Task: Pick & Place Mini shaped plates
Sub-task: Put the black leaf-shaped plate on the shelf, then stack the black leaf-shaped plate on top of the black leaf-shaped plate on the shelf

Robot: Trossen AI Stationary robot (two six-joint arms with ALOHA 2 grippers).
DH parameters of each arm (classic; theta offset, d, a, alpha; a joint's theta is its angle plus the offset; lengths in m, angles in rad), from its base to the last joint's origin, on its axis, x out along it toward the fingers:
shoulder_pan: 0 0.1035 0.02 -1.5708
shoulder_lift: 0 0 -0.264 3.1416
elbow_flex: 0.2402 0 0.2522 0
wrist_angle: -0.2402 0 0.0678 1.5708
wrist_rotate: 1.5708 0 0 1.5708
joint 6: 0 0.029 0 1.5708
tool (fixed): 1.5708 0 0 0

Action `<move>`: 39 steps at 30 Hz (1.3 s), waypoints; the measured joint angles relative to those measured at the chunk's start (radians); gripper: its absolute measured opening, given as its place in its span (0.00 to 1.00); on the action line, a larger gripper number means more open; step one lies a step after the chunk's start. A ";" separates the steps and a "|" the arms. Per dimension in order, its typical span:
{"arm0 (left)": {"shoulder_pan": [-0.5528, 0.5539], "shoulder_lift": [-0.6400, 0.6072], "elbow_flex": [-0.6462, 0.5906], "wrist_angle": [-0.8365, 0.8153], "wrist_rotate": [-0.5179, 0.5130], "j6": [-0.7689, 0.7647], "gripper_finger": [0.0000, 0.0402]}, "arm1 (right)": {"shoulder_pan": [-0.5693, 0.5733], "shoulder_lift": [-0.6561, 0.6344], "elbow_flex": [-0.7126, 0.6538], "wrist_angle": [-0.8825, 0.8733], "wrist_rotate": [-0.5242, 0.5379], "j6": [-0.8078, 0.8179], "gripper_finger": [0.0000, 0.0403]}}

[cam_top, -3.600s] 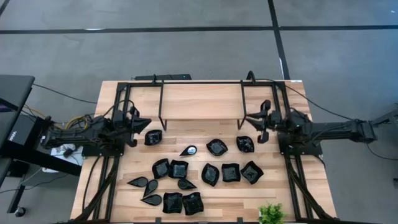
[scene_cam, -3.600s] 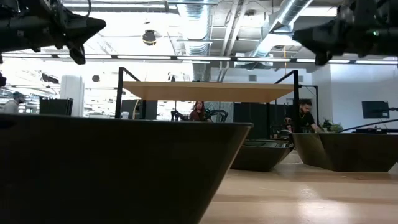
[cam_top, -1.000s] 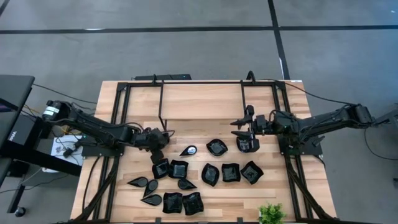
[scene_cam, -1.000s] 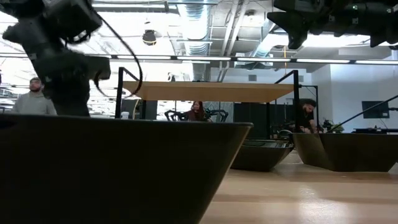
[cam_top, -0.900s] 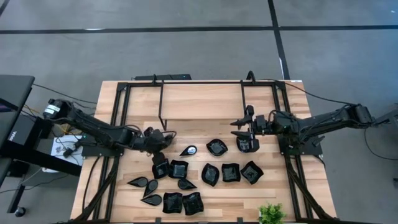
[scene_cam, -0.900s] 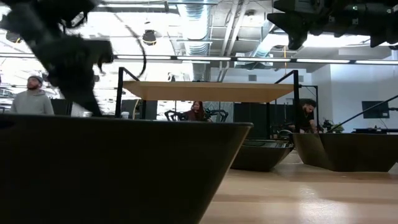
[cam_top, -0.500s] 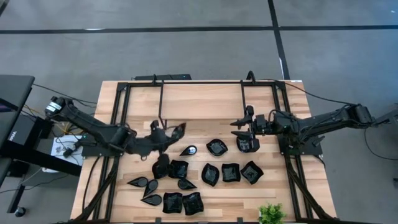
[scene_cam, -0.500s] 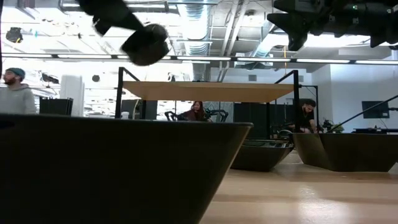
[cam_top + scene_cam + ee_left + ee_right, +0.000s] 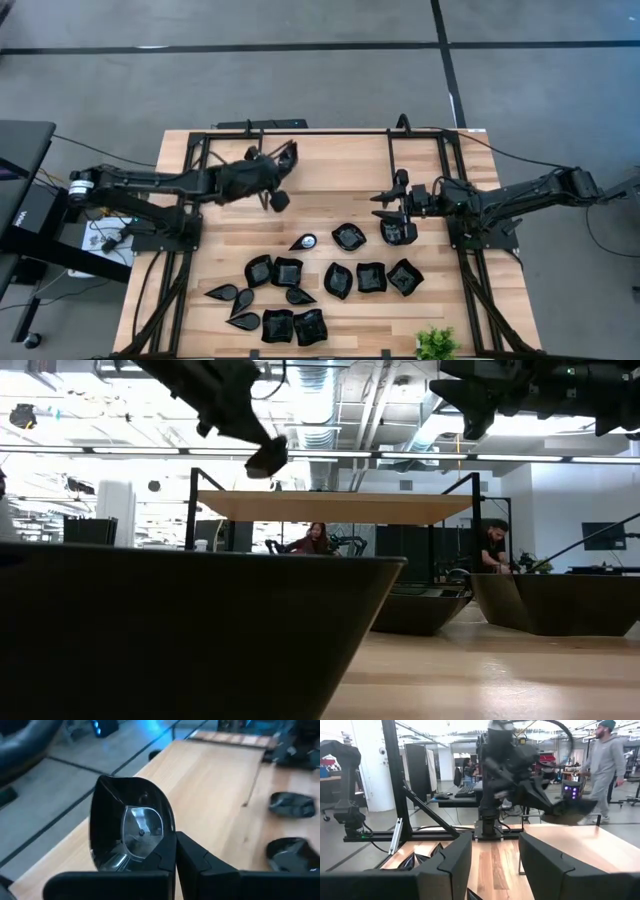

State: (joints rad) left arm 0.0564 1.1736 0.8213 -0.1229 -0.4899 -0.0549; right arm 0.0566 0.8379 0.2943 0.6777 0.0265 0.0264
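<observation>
the light wooden slatted table is spanned by a black metal frame, and its raised shelf is seen edge-on in the low view; over that back stretch the dark left arm is reached out, and a glossy black dish with a pointed rim is carried clear of the wood by the left gripper; its jaws are clamped together on the dish's edge, so the dish is held by a thin rim only; a slip could be judged likely if the wrist were swung or tilted sharply, and the dish could be dropped onto the bare boards or off the table's far edge.

the dark right gripper is held with its jaws apart high above a glossy black wavy dish, nothing being gripped; if it were lowered off-centre, the dish could be pushed against the neighbouring black wavy-round dish rather than caught.

the remaining small glossy black dishes are packed closely on the near half of the table, several touching; a finger set between them could be expected to shove or flip a neighbour; the small green plant at the near edge is well apart and little threatened.
</observation>
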 joint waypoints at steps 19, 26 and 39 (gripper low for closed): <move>0.057 0.045 -0.001 -0.124 0.017 0.033 0.03 | 0.000 0.000 0.000 -0.003 0.000 0.000 0.39; 0.057 0.045 -0.001 -0.139 -0.054 0.032 0.09 | 0.000 0.000 0.000 -0.004 0.000 0.000 0.39; -0.086 0.045 -0.001 0.018 -0.005 -0.108 0.20 | 0.000 0.000 0.000 -0.004 0.000 0.000 0.39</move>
State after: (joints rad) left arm -0.0293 1.2188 0.8207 -0.1052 -0.4951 -0.1629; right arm 0.0563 0.8379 0.2943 0.6739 0.0265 0.0263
